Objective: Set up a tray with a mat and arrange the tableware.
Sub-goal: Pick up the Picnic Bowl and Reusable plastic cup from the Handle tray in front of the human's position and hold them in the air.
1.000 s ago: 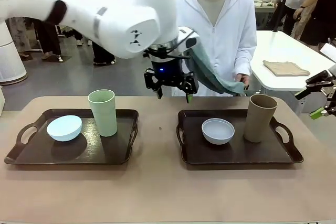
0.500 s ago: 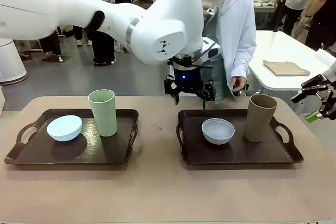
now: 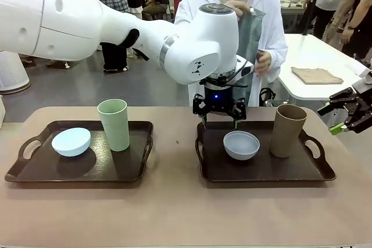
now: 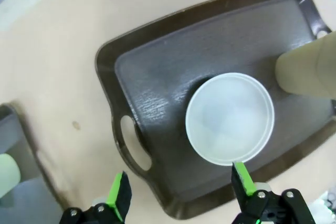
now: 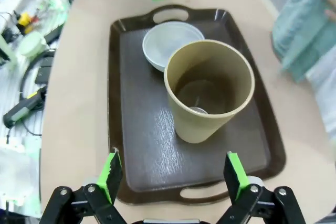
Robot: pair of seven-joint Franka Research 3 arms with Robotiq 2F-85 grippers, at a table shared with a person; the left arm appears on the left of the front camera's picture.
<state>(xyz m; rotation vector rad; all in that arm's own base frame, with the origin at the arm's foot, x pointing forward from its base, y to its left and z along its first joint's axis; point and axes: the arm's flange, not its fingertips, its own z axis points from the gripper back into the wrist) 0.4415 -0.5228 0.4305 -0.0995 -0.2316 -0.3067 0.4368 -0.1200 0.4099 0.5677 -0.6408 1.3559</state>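
Brown cup [image 4: 308, 72] cut off at the left wrist view's right edge, light green cup [image 4: 6, 174] at its left edge, mat [image 3: 251, 39] partly behind the left arm [image 3: 197, 56]

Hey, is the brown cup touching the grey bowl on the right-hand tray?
Apart. In the front view, a strip of bare tray shows between the greyish-white bowl and the brown cup, so there is a plain gap between them.

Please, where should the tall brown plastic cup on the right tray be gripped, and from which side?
Probably pinch the wall at the rim of the tall brown plastic cup, coming from above on its side away from the greyish-white round bowl: it stands upright, mouth open, and the bowl sits close beside it. The right gripper is open.
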